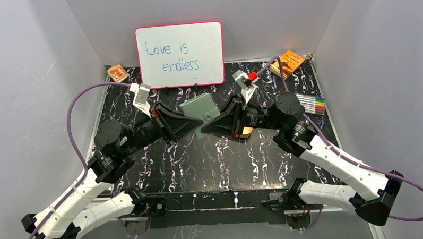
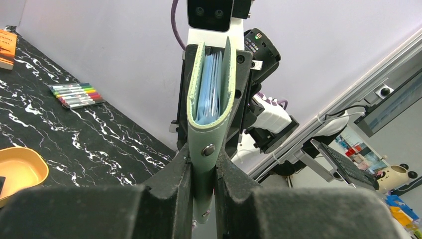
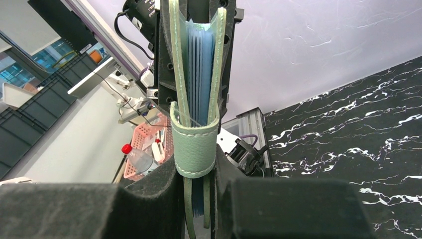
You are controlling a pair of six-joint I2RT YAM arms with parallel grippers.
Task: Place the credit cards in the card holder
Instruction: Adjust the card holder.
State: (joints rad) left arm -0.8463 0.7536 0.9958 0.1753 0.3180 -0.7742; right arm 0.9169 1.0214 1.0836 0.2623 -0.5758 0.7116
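The card holder (image 1: 197, 108) was grasped from two sides: one edge by the left gripper (image 2: 203, 172), the opposite edge by the right gripper (image 3: 197, 180). Blue sleeves (image 2: 209, 84) were exposed inside.

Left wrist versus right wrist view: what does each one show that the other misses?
Only left wrist: the marker set, the orange tray and the snap button. Only right wrist: the strap loop and a pink basket beyond the table. Both: the card holder, blue sleeves inside, clamped between the left gripper and the right gripper.
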